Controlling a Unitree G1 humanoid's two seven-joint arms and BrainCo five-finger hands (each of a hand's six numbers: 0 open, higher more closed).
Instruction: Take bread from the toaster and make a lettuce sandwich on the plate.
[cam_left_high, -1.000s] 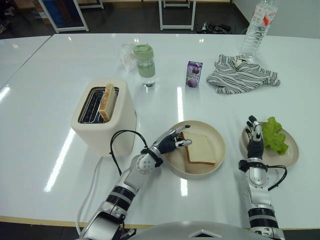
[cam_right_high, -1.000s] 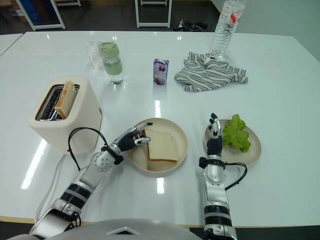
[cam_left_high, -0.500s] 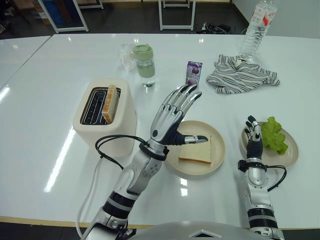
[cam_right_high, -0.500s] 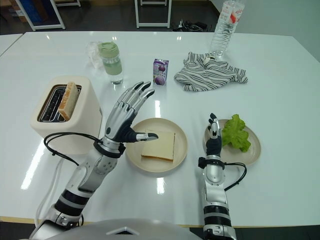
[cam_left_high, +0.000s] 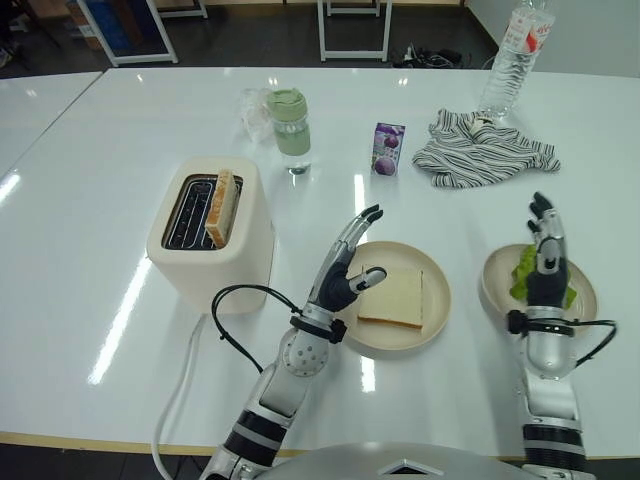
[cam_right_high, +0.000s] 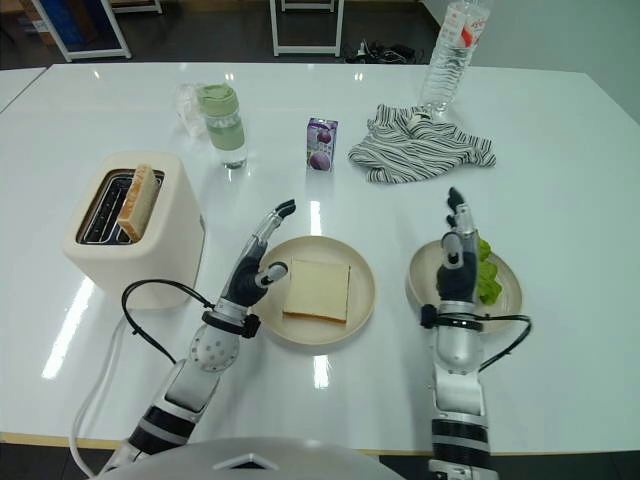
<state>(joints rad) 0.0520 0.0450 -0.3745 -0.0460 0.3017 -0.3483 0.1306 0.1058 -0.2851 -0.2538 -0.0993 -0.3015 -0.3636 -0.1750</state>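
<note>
left eye view: a white bench (cam_left_high: 90, 180) with a round beige plate (cam_left_high: 398, 254) near its front edge.
bread slice (cam_left_high: 392, 297): lies flat on the plate, pale and square.
left hand (cam_left_high: 342, 278): raised at the plate's left rim, fingers straight and slanted up and away, holding nothing; the thumb points across at the bread slice, but does not touch it.
toaster (cam_left_high: 215, 250): left of the plate and apart from it, cream-coloured, upright.
toast slice (cam_left_high: 219, 206): stands on edge in the toaster slot nearer the plate, its top poking out.
small plate (cam_left_high: 497, 287): right of the plate, a strip of bench between them.
lettuce (cam_left_high: 522, 277): on the small plate, partly hidden behind the right hand.
right hand (cam_left_high: 546, 268): right of the plate, upright in front of the lettuce, fingers straight, gripping nothing.
right eye view: the same bench, the plate (cam_right_high: 330, 336) again the marker.
left hand, second look (cam_right_high: 255, 272): open beside the plate's left rim, thumb tip just beside the bread slice's far-left corner.
right hand, second look (cam_right_high: 457, 268): open and upright over the small plate, lettuce showing on the side away from the plate.
green cup (cam_right_high: 222, 122): beyond the plate and to its left, lidded, upright.
purple carton (cam_right_high: 321, 145): straight beyond the plate, standing.
striped cloth (cam_right_high: 420, 146): beyond the plate to its right, crumpled.
water bottle (cam_right_high: 452, 45): behind the striped cloth, farthest from the plate, upright.
</note>
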